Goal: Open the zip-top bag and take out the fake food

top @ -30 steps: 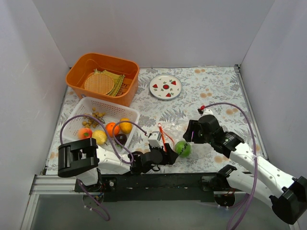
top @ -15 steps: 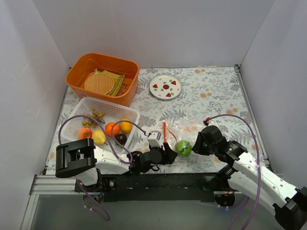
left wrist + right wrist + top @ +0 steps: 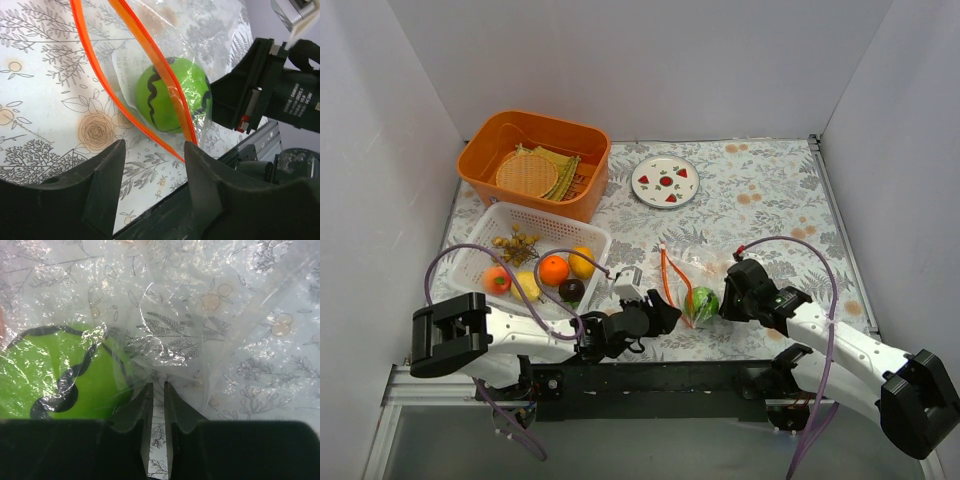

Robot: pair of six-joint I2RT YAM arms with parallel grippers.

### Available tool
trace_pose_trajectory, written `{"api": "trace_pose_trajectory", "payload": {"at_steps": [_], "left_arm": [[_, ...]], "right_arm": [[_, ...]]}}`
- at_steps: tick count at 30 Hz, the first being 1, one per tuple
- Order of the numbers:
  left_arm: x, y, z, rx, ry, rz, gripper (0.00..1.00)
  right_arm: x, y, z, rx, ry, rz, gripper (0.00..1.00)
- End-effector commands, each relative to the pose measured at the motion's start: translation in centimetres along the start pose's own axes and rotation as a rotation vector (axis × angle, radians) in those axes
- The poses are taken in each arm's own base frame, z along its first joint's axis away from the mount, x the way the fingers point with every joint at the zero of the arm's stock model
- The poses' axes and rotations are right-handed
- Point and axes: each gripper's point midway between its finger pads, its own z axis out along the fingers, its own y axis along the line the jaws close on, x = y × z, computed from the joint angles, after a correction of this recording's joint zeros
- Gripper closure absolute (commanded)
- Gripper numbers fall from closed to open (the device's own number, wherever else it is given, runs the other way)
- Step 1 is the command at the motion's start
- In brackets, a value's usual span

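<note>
a counter [image 3: 770, 200] covered with a pale cloth printed with leaves and flowers is seen, closed in by plain white walls [image 3: 670, 60] at the back and both sides. at the rear left an orange basket [image 3: 530, 197] is set, with a round woven mat [image 3: 526, 172] inside it; just in front, a white mesh basket [image 3: 555, 217] holds toy fruits [image 3: 554, 270], and a white plate [image 3: 642, 181] painted with red fruit lies near the back centre. the zip-top bag [image 3: 682, 278] is laid near the front edge between the two arms, its orange zip strip parted into a loop, and a green toy ball [image 3: 701, 303] with black wavy lines is enclosed in it. the left gripper [image 3: 152, 147] is held open at the bag's mouth, the strip passing by its fingers. the right gripper [image 3: 154, 390] is closed on crinkled film at the bag's far end, just beside the ball. compared with a second ago, the right gripper has been brought down and in from behind the ball and its jaws have been narrowed, the bag has been spread flatter on the counter, and the left arm has been shifted leftward.
</note>
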Motion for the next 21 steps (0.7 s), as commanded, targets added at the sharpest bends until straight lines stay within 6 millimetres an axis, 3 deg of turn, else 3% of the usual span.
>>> {"api": "trace_pose_trajectory", "payload": {"at_steps": [1, 2, 3, 5, 6, 9, 10, 12, 13, 21], "left_arm": [[-1.8, 1.2, 0.8, -0.124, -0.030, -0.040, 0.55], [-1.7, 2.4, 1.3, -0.173, -0.009, -0.035, 0.58], [-2.3, 1.7, 1.8, -0.178, -0.010, -0.048, 0.63], [-2.3, 2.3, 2.5, -0.211, 0.005, -0.015, 0.66], [-2.9, 1.2, 2.9, -0.203, -0.003, -0.024, 0.71], [-2.7, 1.7, 4.0, -0.248, 0.033, 0.020, 0.81], [-3.3, 0.4, 4.8, -0.238, 0.030, 0.013, 0.84], [-2.2, 2.0, 5.3, -0.305, 0.077, 0.055, 0.89], [-2.1, 1.5, 5.5, -0.297, 0.086, 0.051, 0.91], [-0.8, 2.3, 6.3, -0.309, 0.133, 0.035, 0.87]], "right_arm": [[-1.4, 0.8, 0.4, -0.031, -0.047, -0.030, 0.80], [-1.5, 0.8, 0.4, -0.033, -0.050, -0.033, 0.80], [-1.5, 0.8, 0.3, -0.033, -0.051, -0.040, 0.80], [-1.6, 0.7, 0.2, -0.032, -0.059, -0.046, 0.81], [-1.4, 0.5, 0.2, -0.027, -0.055, -0.052, 0.82], [-1.4, 0.4, 0.1, -0.025, -0.054, -0.060, 0.82], [-1.3, 0.5, 0.1, -0.030, -0.053, -0.060, 0.83], [-1.4, 0.5, 0.1, -0.031, -0.056, -0.059, 0.85], [-1.4, 0.6, 0.0, -0.037, -0.055, -0.061, 0.87], [-1.3, 1.0, 0.7, -0.041, -0.030, -0.079, 0.95]]}}
